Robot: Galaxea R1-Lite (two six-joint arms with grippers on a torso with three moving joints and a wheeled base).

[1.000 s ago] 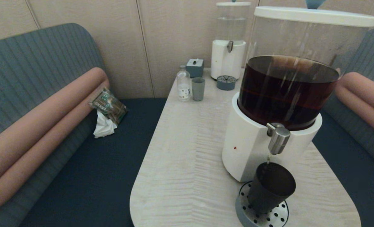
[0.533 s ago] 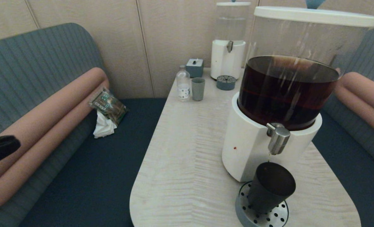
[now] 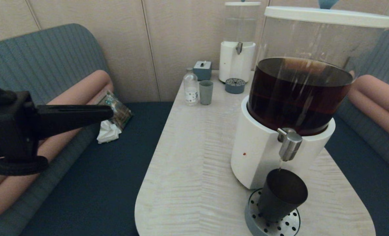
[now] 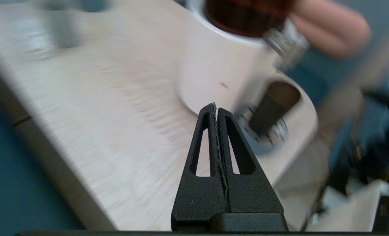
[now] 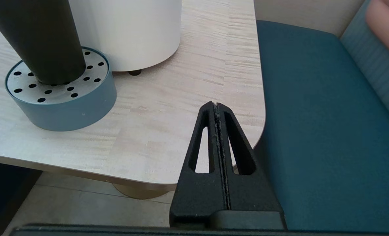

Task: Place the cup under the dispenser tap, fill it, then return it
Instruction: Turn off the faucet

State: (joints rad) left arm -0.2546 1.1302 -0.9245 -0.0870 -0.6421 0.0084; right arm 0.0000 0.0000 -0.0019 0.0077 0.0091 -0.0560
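The dark tapered cup stands upright on the round perforated drip tray, right below the steel dispenser tap of the big white-based dispenser holding dark brown liquid. My left gripper is shut and empty. It hangs over the bench, left of the table and far from the cup, pointing right. In the left wrist view the gripper aims at the dispenser base, with the cup and tap beyond. My right gripper, shut and empty, sits low by the table's near right corner, apart from the cup and tray.
At the table's far end stand a pale grey-green cup, a clear bottle, a small grey box and a clear-liquid dispenser with its own small tray. A packet and tissue lie on the left bench.
My left arm has risen into the head view from the lower left and swung rightward toward the table. The cup, tray and dispenser have not moved.
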